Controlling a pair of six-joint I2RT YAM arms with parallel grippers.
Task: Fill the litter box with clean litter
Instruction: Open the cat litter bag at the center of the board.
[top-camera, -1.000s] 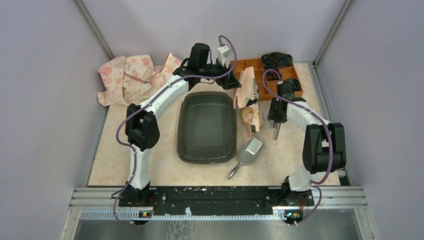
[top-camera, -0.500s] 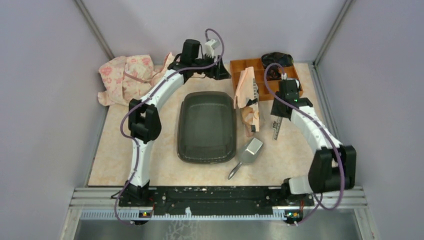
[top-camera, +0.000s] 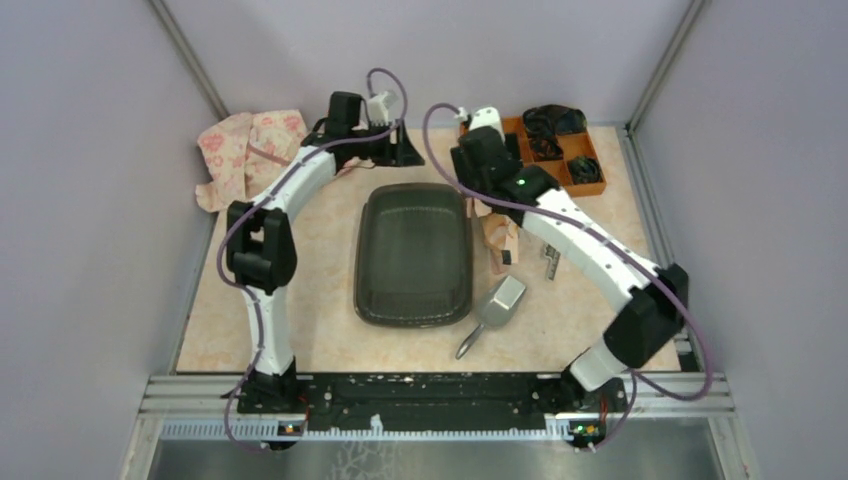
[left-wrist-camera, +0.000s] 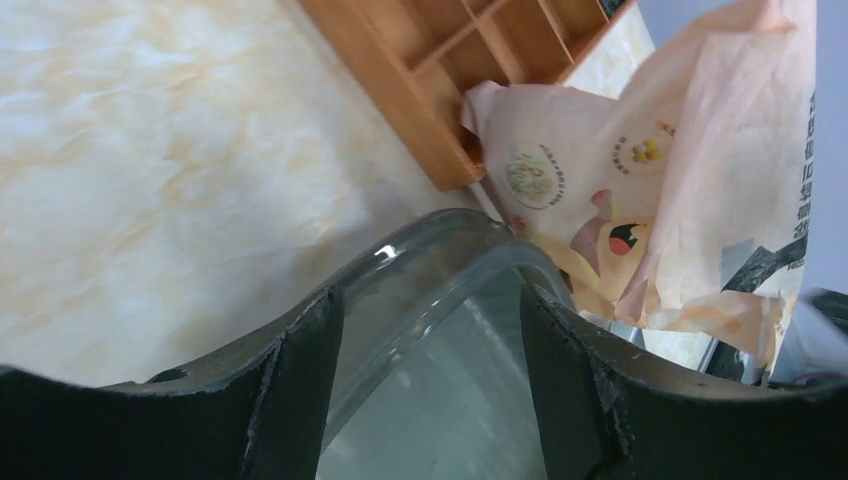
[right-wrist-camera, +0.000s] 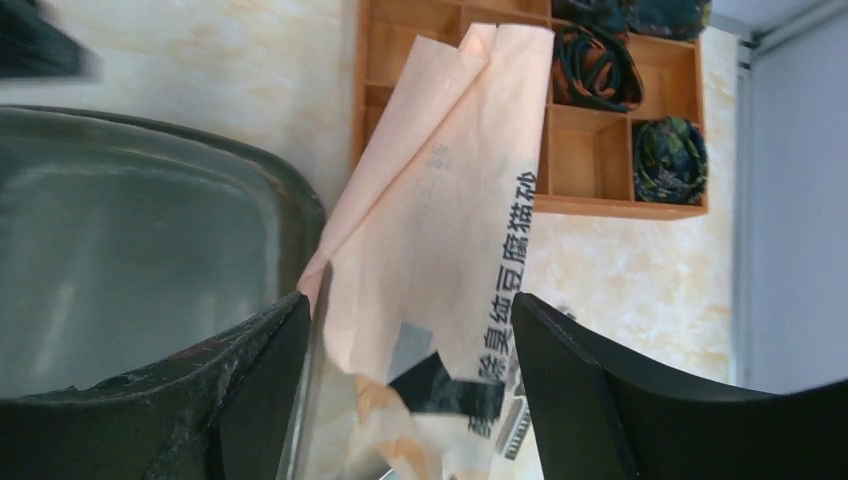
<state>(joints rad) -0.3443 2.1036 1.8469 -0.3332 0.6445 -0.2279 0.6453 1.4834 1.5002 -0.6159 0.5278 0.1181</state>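
Peach-pink litter bag (right-wrist-camera: 450, 230) sat beyond the spread jaws of the right gripper (right-wrist-camera: 410, 310), freshly swung to two o'clock of the central litter box (top-camera: 413, 255). The left gripper (left-wrist-camera: 430, 300), spread too, had retreated toward twelve. Box seemingly unfilled; pouring remained.

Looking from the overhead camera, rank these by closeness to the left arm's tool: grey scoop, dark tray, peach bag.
1. Litter box, its far rim right by the left tool.
2. Peach litter bag, off to the box's right.
3. Metal scoop, farthest, toward the near right.
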